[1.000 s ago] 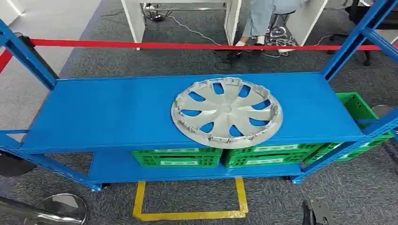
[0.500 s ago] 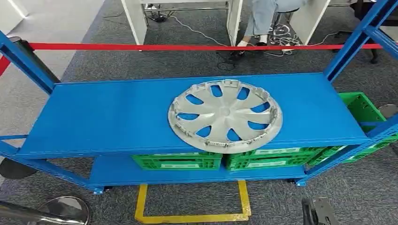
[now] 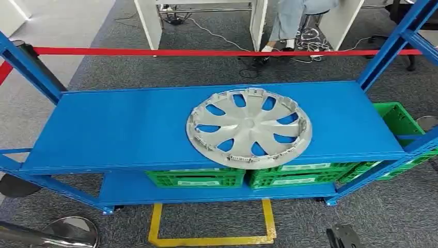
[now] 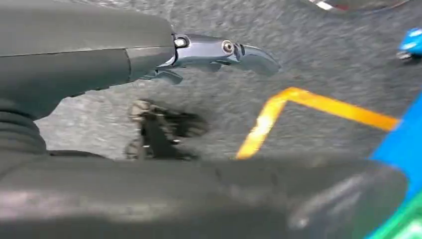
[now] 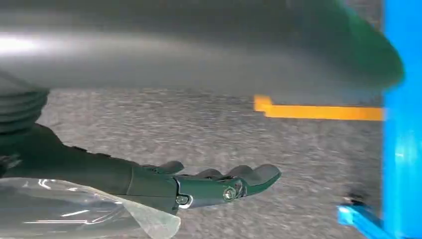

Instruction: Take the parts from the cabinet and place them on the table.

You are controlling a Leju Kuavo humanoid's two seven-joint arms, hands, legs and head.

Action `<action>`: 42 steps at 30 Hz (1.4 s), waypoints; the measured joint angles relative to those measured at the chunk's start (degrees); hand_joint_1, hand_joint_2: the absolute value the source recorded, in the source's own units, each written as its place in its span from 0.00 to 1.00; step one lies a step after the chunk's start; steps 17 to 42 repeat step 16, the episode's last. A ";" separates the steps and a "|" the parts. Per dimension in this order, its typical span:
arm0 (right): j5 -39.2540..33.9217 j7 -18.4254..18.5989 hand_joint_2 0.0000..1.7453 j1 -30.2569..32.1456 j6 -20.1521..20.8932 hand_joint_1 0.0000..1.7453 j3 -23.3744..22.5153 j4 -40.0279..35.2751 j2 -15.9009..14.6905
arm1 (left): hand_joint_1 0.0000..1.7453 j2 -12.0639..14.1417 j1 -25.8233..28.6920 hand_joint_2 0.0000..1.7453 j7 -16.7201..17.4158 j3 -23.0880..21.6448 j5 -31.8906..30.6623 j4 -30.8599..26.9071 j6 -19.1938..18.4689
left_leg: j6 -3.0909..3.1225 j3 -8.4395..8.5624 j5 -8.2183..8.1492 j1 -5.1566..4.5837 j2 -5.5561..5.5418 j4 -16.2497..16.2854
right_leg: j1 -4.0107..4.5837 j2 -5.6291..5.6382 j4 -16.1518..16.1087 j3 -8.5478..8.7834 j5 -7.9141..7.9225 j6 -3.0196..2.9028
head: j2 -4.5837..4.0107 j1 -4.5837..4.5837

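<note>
Head view, looking down on my rig's workspace: a silver hubcap (image 3: 249, 127) lies flat on the top shelf of the blue cabinet (image 3: 119, 129), right of centre, its near edge reaching the shelf's front lip. Green crates (image 3: 196, 177) sit on the lower shelf beneath it, and another green crate (image 3: 395, 118) stands at the cabinet's right end. A yellow floor marking (image 3: 209, 239) frames the grey carpet in front. A red barrier tape (image 3: 155, 51) runs behind the cabinet; a person's legs (image 3: 286, 20) show at a white desk beyond.

From the left wrist view I see my left hand (image 4: 149, 55) over the carpet, fingers extended, holding nothing. My right hand (image 5: 199, 184), seen from its wrist, likewise hangs with fingers outstretched and apart, empty, beside the cabinet's blue post.
</note>
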 joint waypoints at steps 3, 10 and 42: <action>2.95 0.74 0.00 -0.47 2.27 0.00 -2.03 3.17 1.44 | 0.00 0.98 -0.49 0.00 0.90 -2.16 0.02 3.25 0.31 | 0.00 0.04 -0.01 -0.03 0.00 0.00 | -0.04 0.00 -0.06 0.06 0.00 0.01 | 0.00 0.00; 9.44 2.45 0.00 -1.73 7.34 0.00 -6.53 10.58 4.50 | 0.00 3.23 -1.77 0.00 2.82 -7.28 0.24 10.83 0.79 | -0.01 0.12 -0.13 -0.08 0.00 0.01 | -0.09 0.01 -0.08 0.14 -0.01 0.02 | 0.00 0.00; 15.27 3.89 0.00 -2.84 11.90 0.00 -10.53 16.88 7.16 | 0.00 5.13 -2.91 0.00 4.63 -11.69 0.44 17.38 1.20 | -0.02 0.15 -0.14 -0.07 0.00 0.01 | -0.09 0.00 -0.08 0.15 -0.01 0.02 | 0.00 0.00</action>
